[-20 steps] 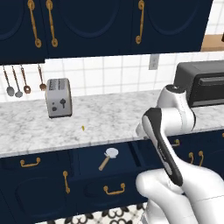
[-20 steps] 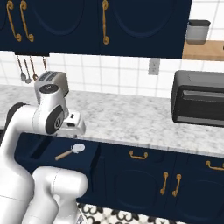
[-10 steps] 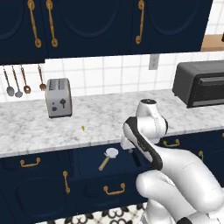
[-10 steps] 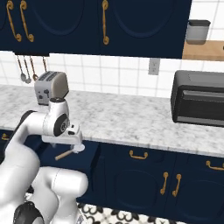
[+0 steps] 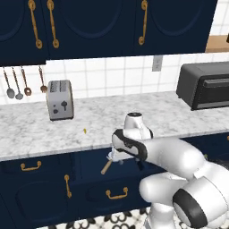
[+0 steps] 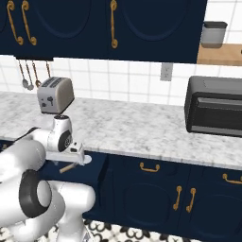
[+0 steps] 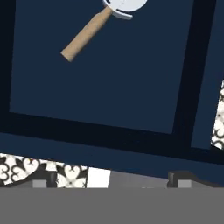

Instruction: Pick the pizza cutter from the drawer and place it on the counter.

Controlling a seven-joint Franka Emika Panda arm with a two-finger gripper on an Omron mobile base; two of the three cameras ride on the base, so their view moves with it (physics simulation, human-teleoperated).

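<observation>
A: From the left base view, where is the arm? I'd say it is set up for a reach into the drawer.

B: The arm bends low over the open drawer (image 5: 117,179), with the hand hanging just above the cutter (image 5: 107,164). Only the tan handle pokes out from under the hand here. I judge it hangs there because the tool lies flat on the drawer floor and must be taken from above.

A: And the right base view?

B: Same posture from the other side. The gripper (image 6: 75,159) sits below the counter (image 6: 142,130) edge, over the drawer's opening, with the cutter's handle jutting out beneath it. The counter in front of the toaster (image 6: 56,94) looks a handy spot to set the tool down later.

A: The hand view?

B: It looks straight down into the drawer. The cutter lies near the top edge, its wheel partly cut off and its handle slanting down-left, so the hand is not yet centred over it. Two dark tips (image 7: 181,178) barely rise at the bottom and sit wide apart, holding nothing.
</observation>
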